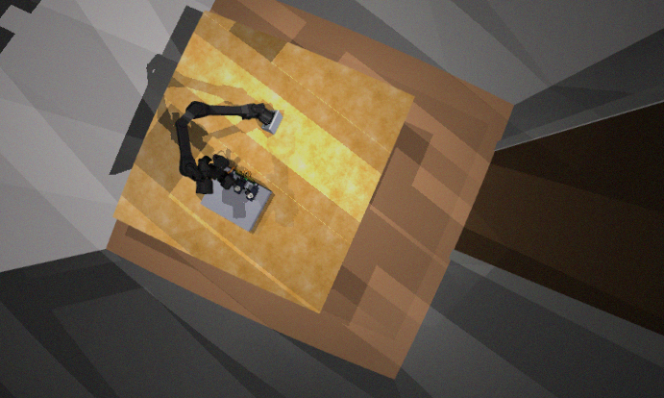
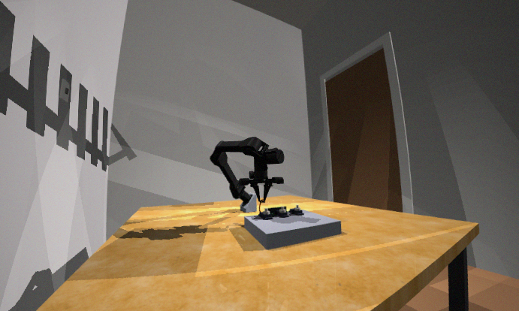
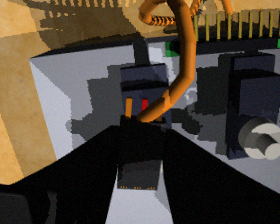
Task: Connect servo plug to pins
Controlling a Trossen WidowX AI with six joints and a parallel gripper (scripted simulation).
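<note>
My gripper (image 2: pixel 261 200) (image 3: pixel 141 137) is shut on the small black plug (image 3: pixel 138 175). It holds the plug above the grey block. Orange and red wire ends show at the plug's upper edge in the wrist view; the thick orange lead (image 3: pixel 188 55) loops up from it. A dark blue servo (image 3: pixel 145 75) lies below and beyond the plug. The row of thin yellow pins (image 3: pixel 240 25) stands out at the upper right, apart from the plug. Green patches (image 3: pixel 172 48) show beside the row; I cannot tell which is the marked band or where its dot is. The plug's holes are not clear.
The grey block (image 1: pixel 220 208) (image 2: pixel 303 234) stands on the wooden table (image 1: pixel 294 257) (image 2: pixel 230 263). Another servo (image 3: pixel 253 105) with a pale round horn is to the right of the plug. The arm's pale base (image 1: pixel 274 123) (image 2: pixel 250 203) is behind the block.
</note>
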